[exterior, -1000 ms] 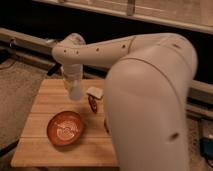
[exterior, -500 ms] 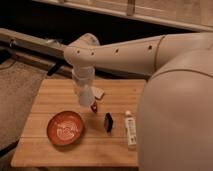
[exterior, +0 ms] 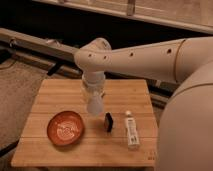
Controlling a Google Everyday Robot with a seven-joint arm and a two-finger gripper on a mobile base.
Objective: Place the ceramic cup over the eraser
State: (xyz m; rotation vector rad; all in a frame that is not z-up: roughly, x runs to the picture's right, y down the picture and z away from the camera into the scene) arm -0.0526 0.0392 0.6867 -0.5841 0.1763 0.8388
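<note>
My gripper (exterior: 94,99) hangs from the white arm over the middle of the wooden table (exterior: 50,95). It is shut on the ceramic cup (exterior: 95,108), a small whitish cup held well above the table top. The eraser (exterior: 108,122), a small black block, stands on the table just right of and in front of the cup, apart from it.
An orange-red patterned bowl (exterior: 65,128) sits at the front left of the table. A white tube (exterior: 131,131) lies right of the eraser. My arm's large white body (exterior: 185,125) fills the right side. Dark floor and a rail lie behind the table.
The arm has swung right and drawn back, uncovering the table's right half. The gripper with the cup has moved right, towards the eraser.
</note>
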